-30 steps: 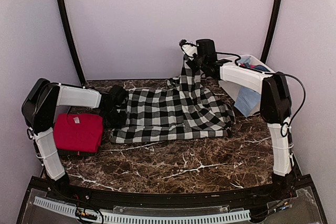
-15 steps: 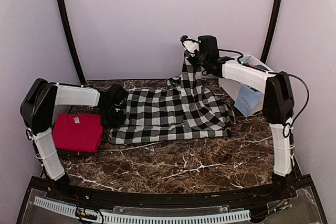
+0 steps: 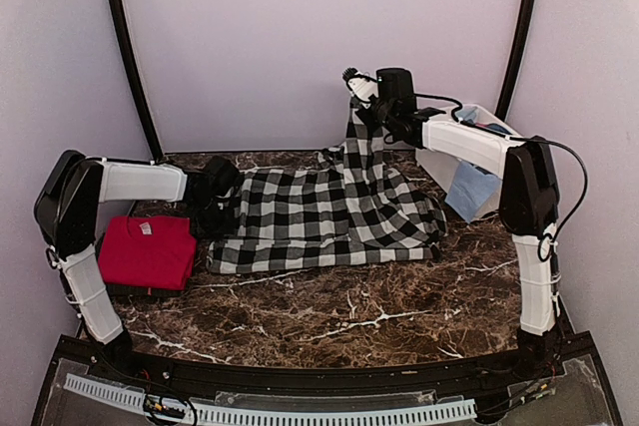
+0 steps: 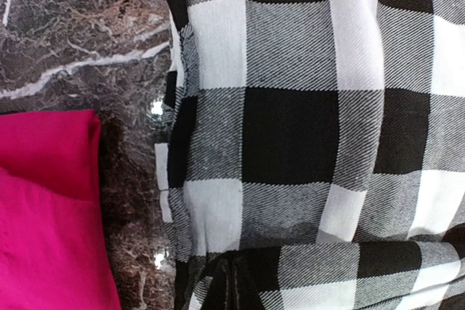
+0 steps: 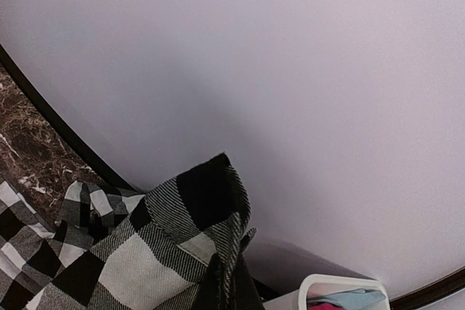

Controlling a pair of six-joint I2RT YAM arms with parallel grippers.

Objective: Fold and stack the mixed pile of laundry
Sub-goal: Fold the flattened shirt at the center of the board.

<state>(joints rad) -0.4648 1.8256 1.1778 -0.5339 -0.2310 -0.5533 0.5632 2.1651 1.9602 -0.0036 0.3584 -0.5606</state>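
Note:
The black-and-white checked cloth lies spread on the marble table. My right gripper is shut on its far right corner and holds it high above the table; the wrist view shows that corner pinched between the fingers. My left gripper is shut on the cloth's left edge at table level; the cloth fills the left wrist view. A folded red tee lies left of the cloth, also seen in the left wrist view.
A white plastic tub stands at the far right with a light blue piece hanging over its side and pink cloth inside. The back wall is close behind my right gripper.
My right gripper has lifted the cloth corner slightly higher and to the right. The left arm has shifted slightly left, keeping hold of the edge.

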